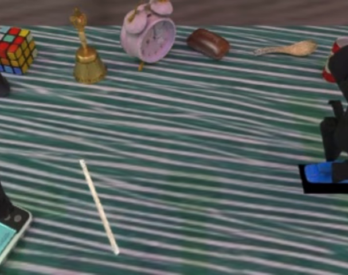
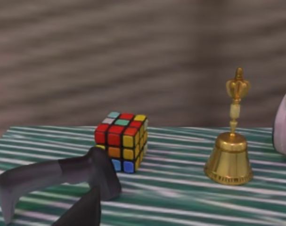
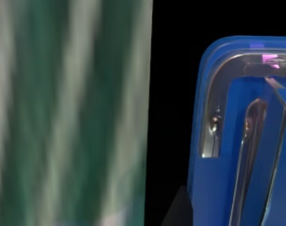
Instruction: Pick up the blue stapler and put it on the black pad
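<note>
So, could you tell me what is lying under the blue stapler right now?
The black pad lies under the blue stapler at the table's right edge. The right gripper covers the stapler's far part, so contact there cannot be seen.

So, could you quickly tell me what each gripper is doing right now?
Left gripper: parked at the table's left edge, open, holding nothing.
Right gripper: down over the blue stapler on the black pad; its grip cannot be told.
</note>
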